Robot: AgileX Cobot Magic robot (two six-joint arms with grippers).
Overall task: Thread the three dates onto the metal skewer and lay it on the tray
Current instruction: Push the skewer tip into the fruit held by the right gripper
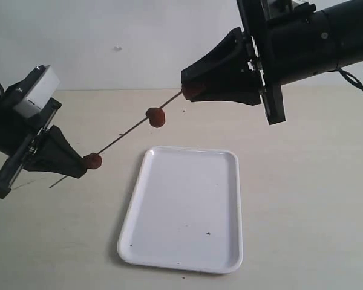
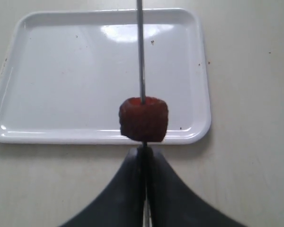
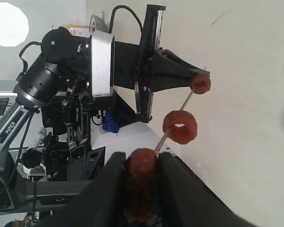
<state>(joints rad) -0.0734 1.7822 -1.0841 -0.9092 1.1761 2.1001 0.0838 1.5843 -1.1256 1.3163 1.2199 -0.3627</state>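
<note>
The thin metal skewer [image 1: 124, 132] hangs slanted above the table between both arms. My left gripper [image 1: 80, 164] is shut on its lower end, seen up close in the left wrist view [image 2: 144, 152]. One date [image 1: 92, 161] sits on the skewer right at those fingertips, also the date [image 2: 143, 119]. A second date [image 1: 155, 116] is threaded mid-rod, the ring-shaped date [image 3: 180, 126]. My right gripper [image 1: 190, 90] is shut on the third date [image 3: 142, 166] at the skewer's upper tip. The white tray [image 1: 187, 211] lies below, holding nothing.
Beige tabletop all round the tray. A few dark specks lie on the tray [image 2: 47, 61] and one crumb on the table near its front rim [image 1: 183, 277]. Behind the left arm, the right wrist view shows other equipment and cables [image 3: 52, 142].
</note>
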